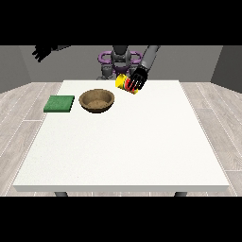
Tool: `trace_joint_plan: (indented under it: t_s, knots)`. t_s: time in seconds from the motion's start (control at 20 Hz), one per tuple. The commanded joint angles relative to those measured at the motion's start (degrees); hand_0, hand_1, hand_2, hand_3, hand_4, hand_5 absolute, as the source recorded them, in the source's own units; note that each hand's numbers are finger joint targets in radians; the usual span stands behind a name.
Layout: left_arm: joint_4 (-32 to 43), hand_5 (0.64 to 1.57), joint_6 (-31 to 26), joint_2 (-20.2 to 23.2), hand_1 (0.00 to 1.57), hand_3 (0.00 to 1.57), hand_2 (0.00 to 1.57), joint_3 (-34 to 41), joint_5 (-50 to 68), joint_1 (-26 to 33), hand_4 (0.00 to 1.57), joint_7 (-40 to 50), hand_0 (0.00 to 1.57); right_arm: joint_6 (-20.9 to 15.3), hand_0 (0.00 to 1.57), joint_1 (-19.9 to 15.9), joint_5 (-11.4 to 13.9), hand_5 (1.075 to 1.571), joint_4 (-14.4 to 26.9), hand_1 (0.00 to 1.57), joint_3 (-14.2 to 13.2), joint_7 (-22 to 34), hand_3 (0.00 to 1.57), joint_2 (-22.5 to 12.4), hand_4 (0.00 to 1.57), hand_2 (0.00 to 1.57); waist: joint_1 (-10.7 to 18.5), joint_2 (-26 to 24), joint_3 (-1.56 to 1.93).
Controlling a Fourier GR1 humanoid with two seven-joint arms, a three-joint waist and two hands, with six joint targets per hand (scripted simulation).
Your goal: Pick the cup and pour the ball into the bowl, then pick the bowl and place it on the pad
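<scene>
Yellow with a red part, the cup (125,83) hangs tilted above the table's (123,142) far edge, right of the brown bowl (97,100) and green pad (59,103), fingers of the hand at the view's right (138,78) curled around it, while the hand at the view's left (41,52) is raised off the table, its fingers unclear; no writing shows.

pad (59,103) left of bowl (97,100) (adjacent)

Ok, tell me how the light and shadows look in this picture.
Front view: even, soft light, with no glare on the white table; the bowl is darker inside its rim; the cup is partly hidden behind the dark hand at the view's right.
</scene>
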Motion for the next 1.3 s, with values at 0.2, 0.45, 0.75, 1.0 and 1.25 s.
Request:
trace_joint_plan:
  t_s: [0.2,0.45,0.75,1.0,1.25]
  knots:
    - [4.04,1.531,-5.03,-3.68,1.36,1.57,1.57,-7.28,-14.46,-13.49,1.47,21.11,1.36,5.12,0.00,-2.30,-2.12,1.556,6.90,0.00,-2.36,-1.12,0.00,-4.00,0.68,0.00,-0.10,0.57,-0.23]
    - [2.95,1.563,-12.34,-4.65,1.35,1.57,1.57,-16.74,-20.81,-15.27,1.36,32.01,1.35,2.57,0.00,-5.40,0.06,1.554,10.59,0.00,-1.21,-0.77,0.13,-3.26,0.69,0.00,0.69,-1.58,-0.24]
    - [4.13,1.571,-20.22,-4.66,1.40,1.57,1.57,-25.17,-30.71,-21.03,1.04,41.37,1.40,2.64,0.00,-6.85,2.74,1.554,10.89,0.00,1.82,-4.62,0.26,-0.17,0.69,0.00,-2.67,0.36,-0.21]
    - [-2.55,1.571,-32.38,-4.68,0.27,1.55,1.26,-29.41,-29.83,-19.14,1.04,40.74,0.27,1.96,0.00,-7.67,3.06,1.552,12.00,0.00,3.12,-4.82,0.33,2.04,0.69,0.00,-3.97,-1.52,-0.26]
    - [-6.09,1.571,-37.21,-4.69,0.00,1.57,1.14,-29.56,-31.35,-18.46,1.12,38.66,0.00,0.20,0.00,-9.32,1.30,1.550,11.45,0.00,1.77,0.93,0.17,-0.33,0.71,0.00,-2.44,-2.71,-0.30]
